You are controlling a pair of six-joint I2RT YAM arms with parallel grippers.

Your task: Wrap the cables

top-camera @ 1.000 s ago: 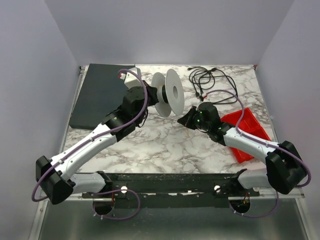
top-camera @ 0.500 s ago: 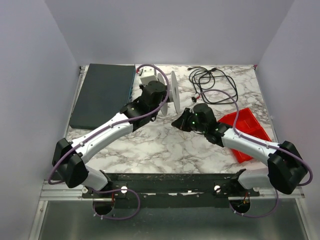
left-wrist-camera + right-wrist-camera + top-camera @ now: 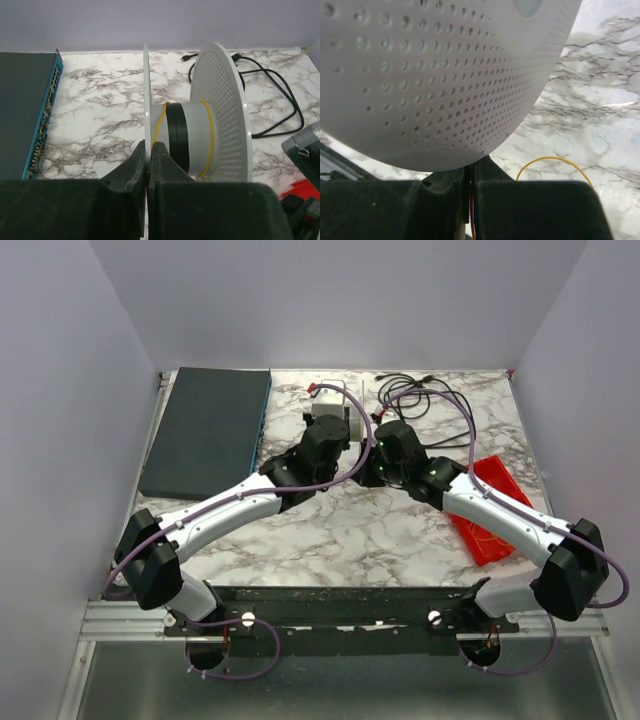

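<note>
Spool [image 3: 220, 115] with 2 upright perforated discs sits above the marble table [image 3: 95, 105]. The left hand [image 3: 149, 152] pinches the rim of the thin left disc. Yellow cables [image 3: 212, 132] circle the hub in 2 turns, 1 on each side of a black band. The right hand [image 3: 471, 172], just under the other disc, is pressed together on a fine orange strand. A yellow loop hangs beside it. A black cord [image 3: 280, 100] lies beyond.

Right wrist view: spool [image 3: 430, 75] flange blurred, cut off top and left; cables [image 3: 552, 158] loop drops behind right gripper [image 3: 471, 172], seemingly into its jaws. Top view: spool mostly hidden behind both wrists, cables too fine to resolve
</note>
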